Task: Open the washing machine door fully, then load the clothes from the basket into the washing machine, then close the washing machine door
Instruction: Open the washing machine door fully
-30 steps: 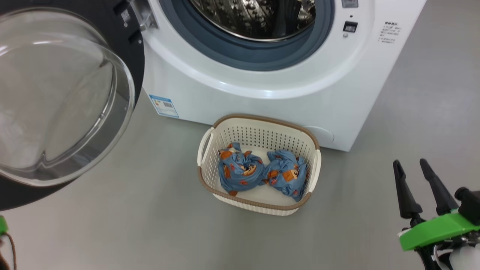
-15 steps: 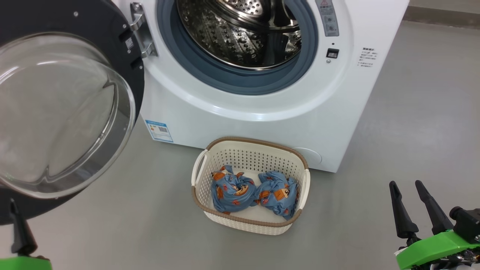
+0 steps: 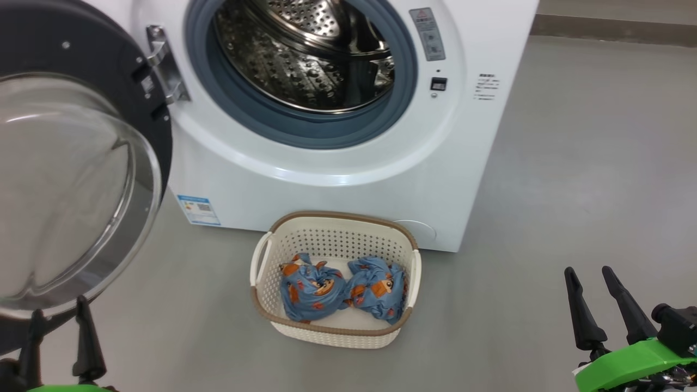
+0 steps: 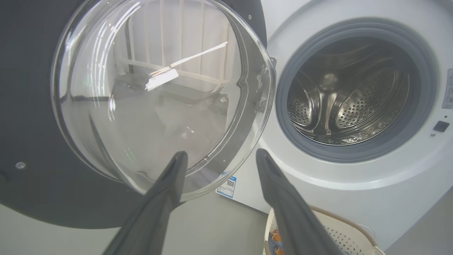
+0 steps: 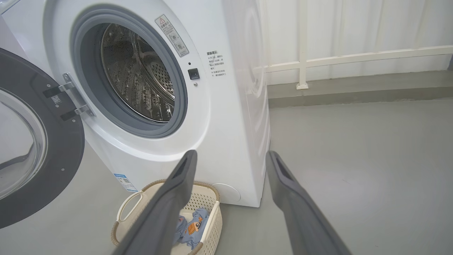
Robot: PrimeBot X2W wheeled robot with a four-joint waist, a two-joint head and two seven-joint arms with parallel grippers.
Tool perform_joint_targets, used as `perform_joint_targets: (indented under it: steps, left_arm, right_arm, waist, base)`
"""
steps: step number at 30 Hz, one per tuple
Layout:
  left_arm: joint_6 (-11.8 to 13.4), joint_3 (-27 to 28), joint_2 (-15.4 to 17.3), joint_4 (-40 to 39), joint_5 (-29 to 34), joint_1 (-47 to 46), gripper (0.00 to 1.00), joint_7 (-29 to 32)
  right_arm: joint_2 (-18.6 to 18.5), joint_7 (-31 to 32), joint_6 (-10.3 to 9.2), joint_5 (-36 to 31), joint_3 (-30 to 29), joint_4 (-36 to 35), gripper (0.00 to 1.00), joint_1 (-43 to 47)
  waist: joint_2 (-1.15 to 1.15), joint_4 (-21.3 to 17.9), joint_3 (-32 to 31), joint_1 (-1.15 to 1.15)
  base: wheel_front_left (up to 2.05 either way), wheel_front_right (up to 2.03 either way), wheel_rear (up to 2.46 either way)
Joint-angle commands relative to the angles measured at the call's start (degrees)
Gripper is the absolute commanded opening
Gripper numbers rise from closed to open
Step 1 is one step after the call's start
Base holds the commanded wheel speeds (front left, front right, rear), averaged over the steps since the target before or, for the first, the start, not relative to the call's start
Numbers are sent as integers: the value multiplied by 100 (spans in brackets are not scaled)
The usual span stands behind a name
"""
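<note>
We see the washing machine across the upper centre of the head view, its steel drum showing inside the grey gasket. The washing machine door stands swung wide at the upper left, its glass bowl bulging toward us. On the grey floor, just in front of the machine at lower centre, sits the basket. The clothes lie inside it as two bundles, side by side and touching. Our left end effector, at the lower left corner below the door, is released, its fingers spread around nothing. Our right end effector, at the lower right, is likewise released and empty.
</note>
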Motion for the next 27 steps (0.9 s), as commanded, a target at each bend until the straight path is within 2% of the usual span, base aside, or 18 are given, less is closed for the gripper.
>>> perform_joint_targets:
  steps: [1,12,27]
  left_arm:
    - [3,122,136,-158,105,-57,100,-31]
    - [3,-248,9,-194,490,-45,100,-32]
    - [3,-726,24,-282,358,93,100,-32]
  right_arm:
    - [-107,-70,32,32,120,-131,100,-57]
    - [-100,-70,32,45,141,-127,100,-76]
    - [-90,-70,32,38,145,-125,100,-105]
  waist:
    - [0,-159,-15,0]
    - [0,-750,54,0]
    - [0,-1342,25,0]
  base:
    - [0,0,0]
    - [0,0,0]
    - [0,0,0]
